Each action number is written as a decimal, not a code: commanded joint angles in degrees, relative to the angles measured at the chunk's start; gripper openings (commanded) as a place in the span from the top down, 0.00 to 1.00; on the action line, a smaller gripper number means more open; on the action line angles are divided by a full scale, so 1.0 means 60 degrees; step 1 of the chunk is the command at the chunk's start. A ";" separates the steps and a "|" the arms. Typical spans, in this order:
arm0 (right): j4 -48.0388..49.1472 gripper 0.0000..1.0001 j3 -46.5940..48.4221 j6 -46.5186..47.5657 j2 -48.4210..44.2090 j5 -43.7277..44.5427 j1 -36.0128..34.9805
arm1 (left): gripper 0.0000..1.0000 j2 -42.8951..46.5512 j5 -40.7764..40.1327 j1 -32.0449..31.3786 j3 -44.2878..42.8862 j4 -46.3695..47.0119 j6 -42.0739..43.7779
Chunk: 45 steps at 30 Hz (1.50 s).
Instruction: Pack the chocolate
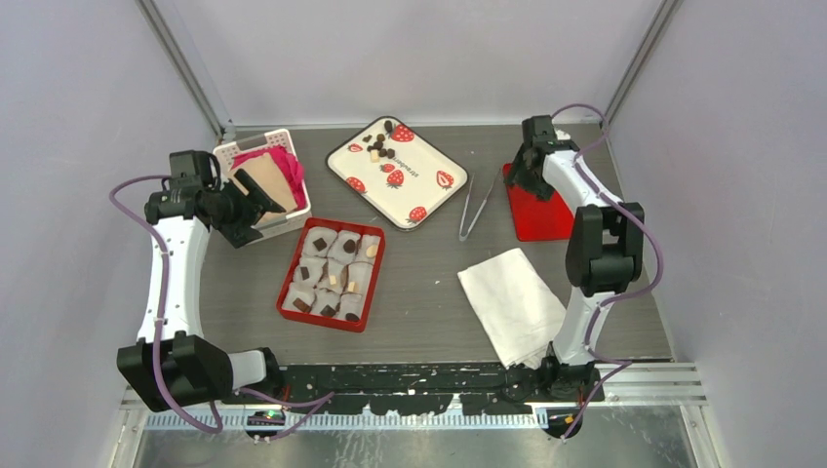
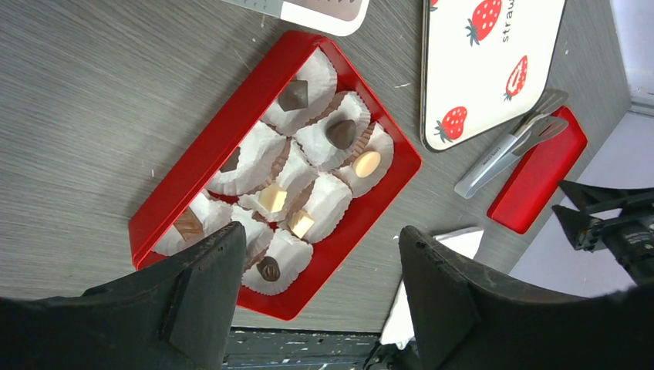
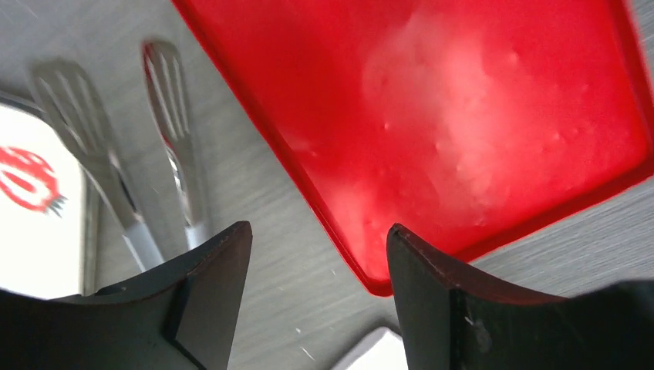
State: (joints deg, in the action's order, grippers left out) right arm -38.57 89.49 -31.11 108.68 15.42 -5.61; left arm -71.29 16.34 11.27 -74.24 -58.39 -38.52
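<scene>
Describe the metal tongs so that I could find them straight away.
Find the white strawberry-printed tray at the back of the table. Between it and the flat red lid to its right lie the tongs. They are the only shiny metal thing lying there: two thin arms joined at the near end, spreading toward the back.

We saw the chocolate (image 2: 340, 133) mostly dark brown, with a few pale cream pieces, against white crinkled paper cups (image 2: 324, 208) in a glossy red box (image 2: 204, 154). The tray (image 1: 424, 156) was white, printed with red strawberries (image 1: 402, 134) topped by green leaves. The lid (image 1: 536, 216) was red, the tongs (image 1: 475, 207) silver, the cloth (image 1: 512, 302) white, and the table (image 1: 429, 292) grey with a streaked grain.
</scene>
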 commanded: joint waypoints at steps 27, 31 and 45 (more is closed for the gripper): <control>-0.0289 0.99 -0.0237 0.2568 0.0446 -0.0329 -0.0169 | 0.24 -0.0528 -0.0348 -0.2857 -0.0927 0.0763 0.0179; -0.0378 0.99 0.0155 0.2628 -0.0320 0.0025 -0.0090 | 0.24 -0.0782 -0.0244 -0.3442 -0.1179 0.1060 0.0088; -0.0067 0.99 0.1381 0.0564 -0.2607 -0.4393 -0.0146 | 0.24 -0.1035 0.1086 -0.4060 -0.1717 0.2674 0.0376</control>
State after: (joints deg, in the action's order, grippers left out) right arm -43.38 96.05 -21.54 98.91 3.55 -5.98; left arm -78.74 18.52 -13.06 -81.65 -49.50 -38.33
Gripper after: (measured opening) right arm 0.033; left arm 0.760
